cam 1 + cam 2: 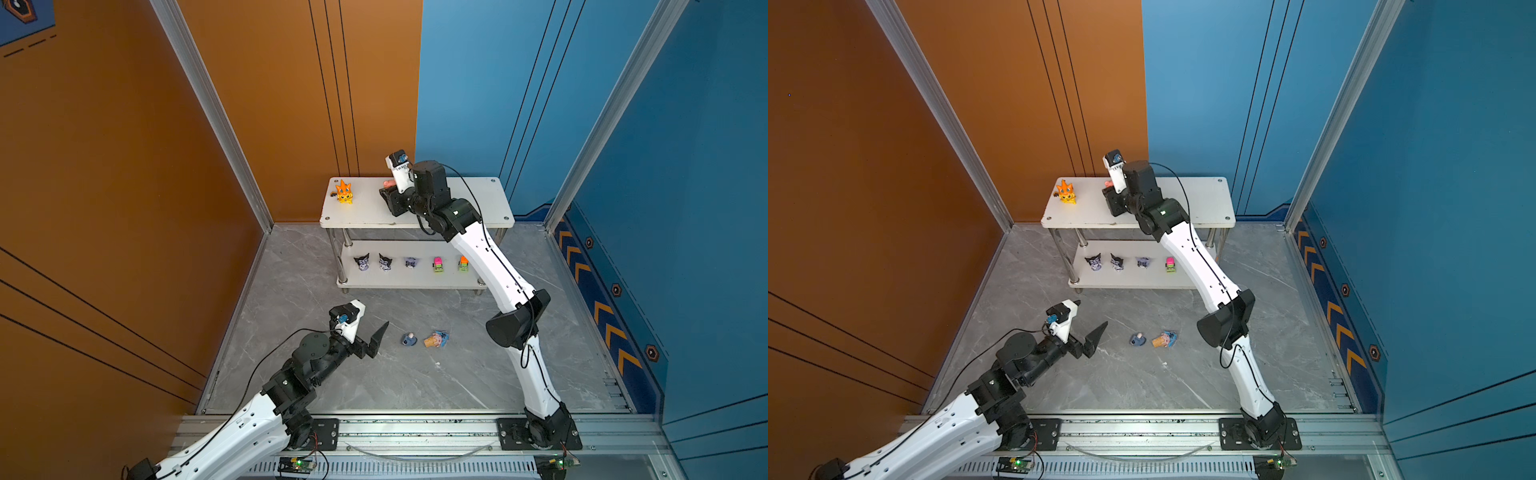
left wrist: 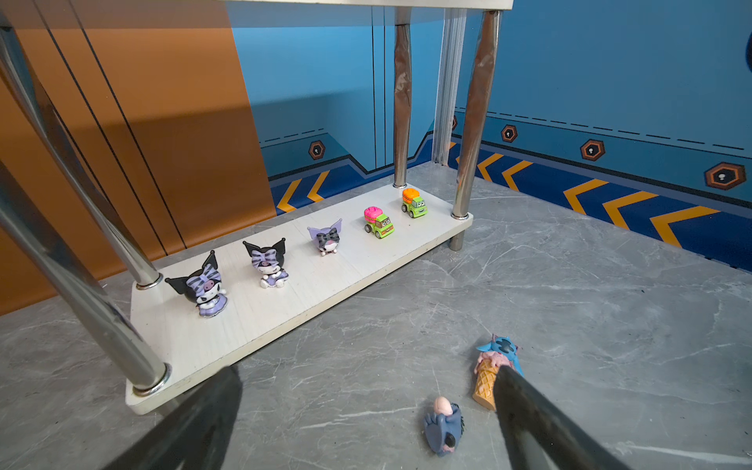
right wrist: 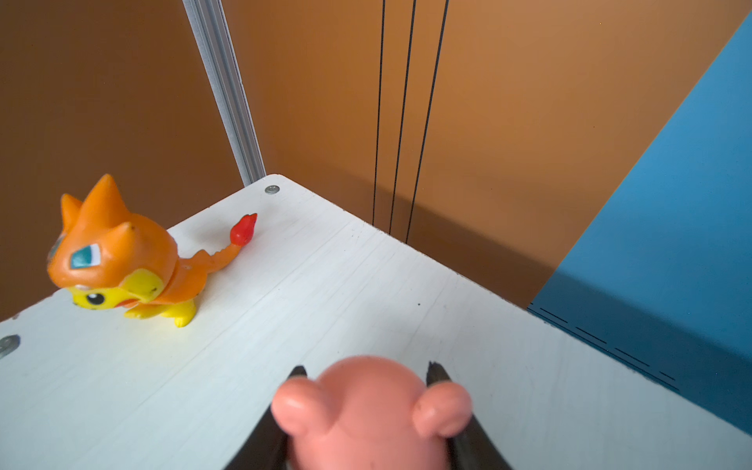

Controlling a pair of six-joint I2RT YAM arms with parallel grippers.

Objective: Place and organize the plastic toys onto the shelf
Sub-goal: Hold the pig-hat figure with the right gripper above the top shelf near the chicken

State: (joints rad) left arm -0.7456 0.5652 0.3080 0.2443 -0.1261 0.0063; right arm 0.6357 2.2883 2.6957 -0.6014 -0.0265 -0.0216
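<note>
- Left arm (image 1: 243, 436): in from 7 o'clock in both top views, forearm low, wrist aimed toward 2 o'clock.
- Left gripper (image 1: 380, 334): spread wide, nothing between the fingers (image 2: 529, 407).
- Right arm (image 1: 486, 257): rooted at 5 o'clock, elbow kinked out toward 3 o'clock, forearm stretched toward 11 o'clock.
- Right gripper (image 3: 368, 372): turned toward 9 o'clock, pinched on the pink bear (image 3: 366, 419), a fingertip at each side of its head.

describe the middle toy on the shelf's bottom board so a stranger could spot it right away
Find the white two-tier shelf at the far end; five toys stand in a row on its lower board. The middle one is the pale lilac eared head. The black-eared heads on one side are darker, and the green trucks on the other have wheels.
</note>
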